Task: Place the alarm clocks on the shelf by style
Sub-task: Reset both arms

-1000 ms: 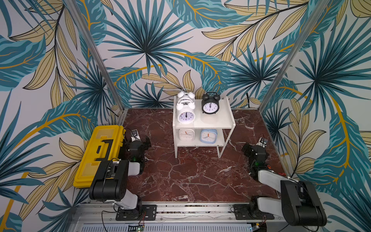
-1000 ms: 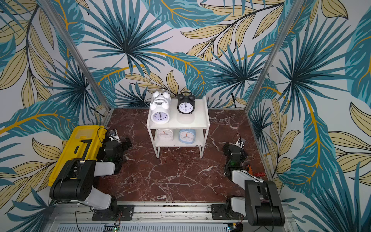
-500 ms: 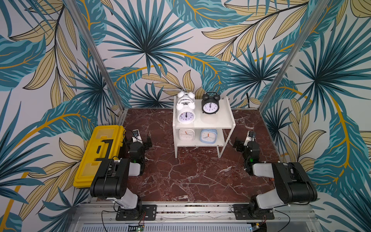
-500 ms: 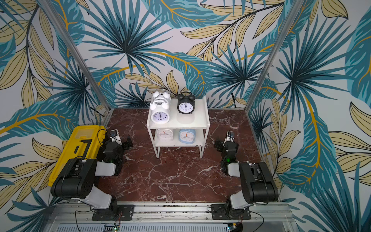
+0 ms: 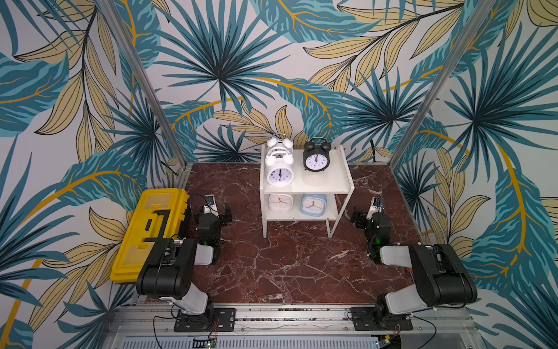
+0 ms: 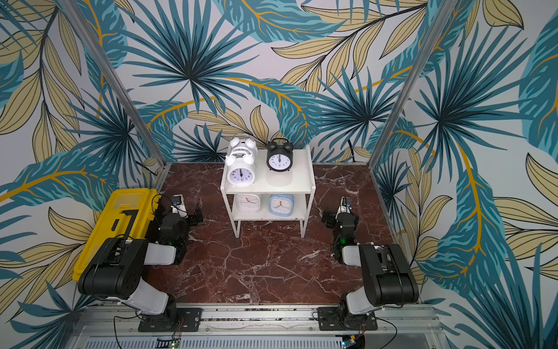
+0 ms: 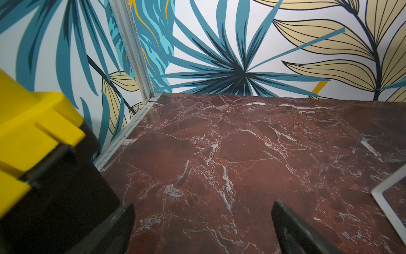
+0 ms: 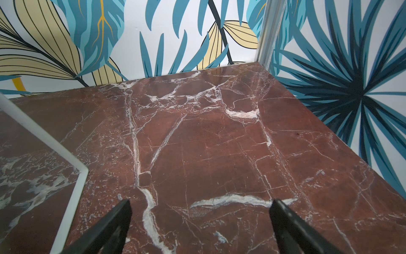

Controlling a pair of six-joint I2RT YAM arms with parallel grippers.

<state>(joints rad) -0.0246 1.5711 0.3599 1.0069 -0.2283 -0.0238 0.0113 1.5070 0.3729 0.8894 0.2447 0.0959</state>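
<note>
1. Alarm clocks (image 5: 280, 176) fill the central far shelf (image 5: 335, 173): white twin-bell pair (image 5: 282, 148), black twin-bell clock (image 5: 315, 158) above; white square clock (image 5: 280, 202), light-blue square clock (image 5: 313, 205) below.
2. Left gripper (image 7: 202, 203) beside yellow toolbox (image 5: 151, 229): jaws apart, empty.
3. Right gripper (image 8: 201, 201): jaws apart, empty.

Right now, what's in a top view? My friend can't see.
A white shelf holds five alarm clocks: two white bell clocks and a black bell clock on top, a white square clock and a light-blue square clock below. The left end effector and right end effector are open beside it.
</note>
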